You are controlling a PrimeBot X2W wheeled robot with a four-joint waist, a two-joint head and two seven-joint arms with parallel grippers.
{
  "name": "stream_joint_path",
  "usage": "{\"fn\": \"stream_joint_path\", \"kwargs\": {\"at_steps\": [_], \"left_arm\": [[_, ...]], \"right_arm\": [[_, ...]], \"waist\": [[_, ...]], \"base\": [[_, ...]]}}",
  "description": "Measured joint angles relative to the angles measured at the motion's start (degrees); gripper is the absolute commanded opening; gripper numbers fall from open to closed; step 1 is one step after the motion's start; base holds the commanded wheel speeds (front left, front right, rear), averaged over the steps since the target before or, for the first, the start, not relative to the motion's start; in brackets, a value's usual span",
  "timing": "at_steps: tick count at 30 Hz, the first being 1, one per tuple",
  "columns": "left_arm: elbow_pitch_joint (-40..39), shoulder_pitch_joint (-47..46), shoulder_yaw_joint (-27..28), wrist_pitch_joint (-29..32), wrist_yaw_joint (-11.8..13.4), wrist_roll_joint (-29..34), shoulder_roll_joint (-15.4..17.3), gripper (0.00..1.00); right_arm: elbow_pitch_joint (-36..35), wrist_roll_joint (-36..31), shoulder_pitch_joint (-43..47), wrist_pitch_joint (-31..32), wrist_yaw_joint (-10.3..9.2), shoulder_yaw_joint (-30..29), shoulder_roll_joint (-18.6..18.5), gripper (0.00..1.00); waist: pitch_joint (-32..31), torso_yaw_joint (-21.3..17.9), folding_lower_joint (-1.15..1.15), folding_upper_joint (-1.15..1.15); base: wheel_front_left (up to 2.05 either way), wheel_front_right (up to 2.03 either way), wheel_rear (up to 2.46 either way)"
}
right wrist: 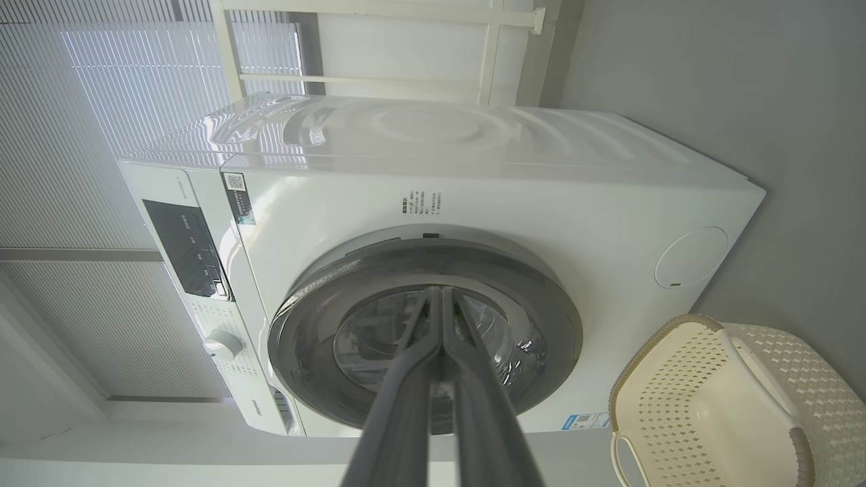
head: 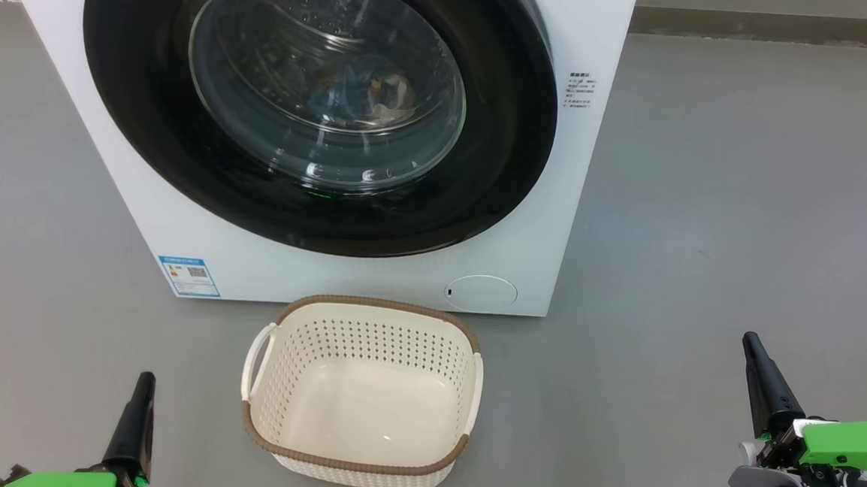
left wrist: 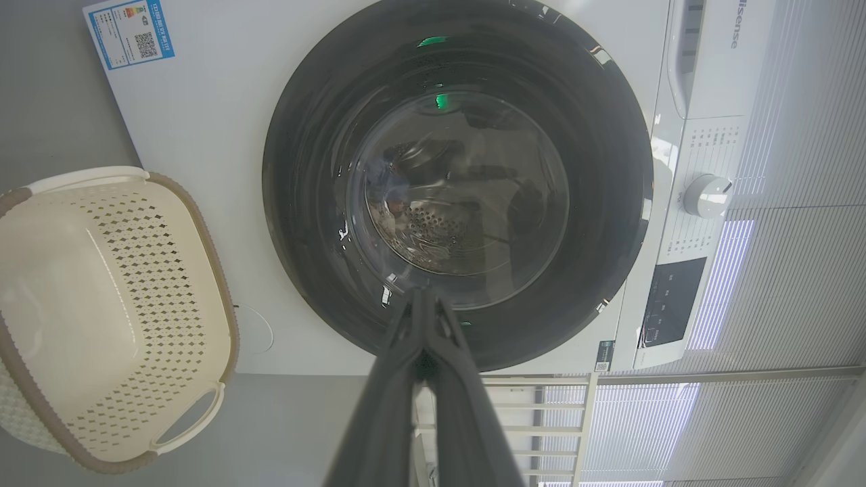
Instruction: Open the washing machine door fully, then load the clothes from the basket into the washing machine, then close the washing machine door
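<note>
**laundrybot_fan:** What are the hands up to here?

**drumroll42:** Not much. The left hand (head: 145, 388) has its two long dark fingers pressed together with nothing between them, held up off the grey floor (head: 744, 217) at about the height of the washer door. The right hand (head: 752, 346) is the same: fingers together, holding nothing, well off to the side. Between them sits the small cream-white perforated plastic basket (head: 370, 302) with the brown woven-look rim, and it's empty.

**laundrybot_fan:** So where are the clothes?

**drumroll42:** The light blue and cream fabric clothes (head: 371, 93) show through the glass, low in the drum of the big white boxy front-loading washing machine (head: 588, 170). Its large round door (head: 501, 127), with a glossy black rim and a bulging clear bowl, looks shut against the front. I'd call the job about done.

**laundrybot_fan:** And if it had to reopen?

**drumroll42:** The door's rigid and swings on a hinge. That rim is probably slick, so hook an edge rather than pinch the face. I can't make out a handle. The clothes are soft, limp and light, so pinch a bunch. The basket is light and would skid if nudged.
</note>
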Motion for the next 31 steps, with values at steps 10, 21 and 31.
{"fn": "stream_joint_path", "kwargs": {"at_steps": [10,21,31], "left_arm": [[0.0,0.0,0.0,0.0,0.0,0.0,0.0,0.00],[0.0,0.0,0.0,0.0,0.0,0.0,0.0,0.00],[0.0,0.0,0.0,0.0,0.0,0.0,0.0,0.00]], "right_arm": [[0.0,0.1,0.0,0.0,0.00,0.1,0.0,0.00],[0.0,0.1,0.0,0.0,0.00,0.1,-0.1,0.00],[0.0,0.1,0.0,0.0,0.00,0.2,-0.1,0.00]], "waist": [[0.0,0.0,0.00,0.00],[0.0,0.0,0.00,0.00],[0.0,0.0,0.00,0.00]], "base": [[0.00,0.00,0.00],[0.00,0.00,0.00],[0.00,0.00,0.00]]}}
